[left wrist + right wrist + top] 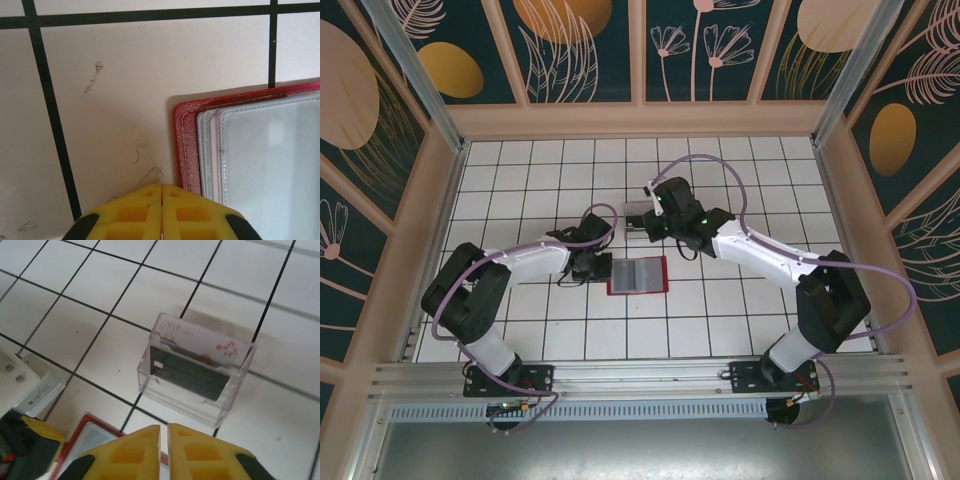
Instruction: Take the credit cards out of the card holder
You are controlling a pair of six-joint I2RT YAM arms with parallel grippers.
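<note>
Red card holder lies open on the tiled table in our top view, with the left gripper at its nine o'clock and the right gripper at its twelve. Our left wrist view has the fingers pressed together, the holder's red edge just beside them at three o'clock. Our right wrist view has the jaws slightly open, holding nothing. At their twelve o'clock a clear tray holds two credit cards upright.

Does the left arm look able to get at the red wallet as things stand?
Probably yes: the shut left claw sits right beside the wallet, at its edge, with nothing lying between them.
</note>
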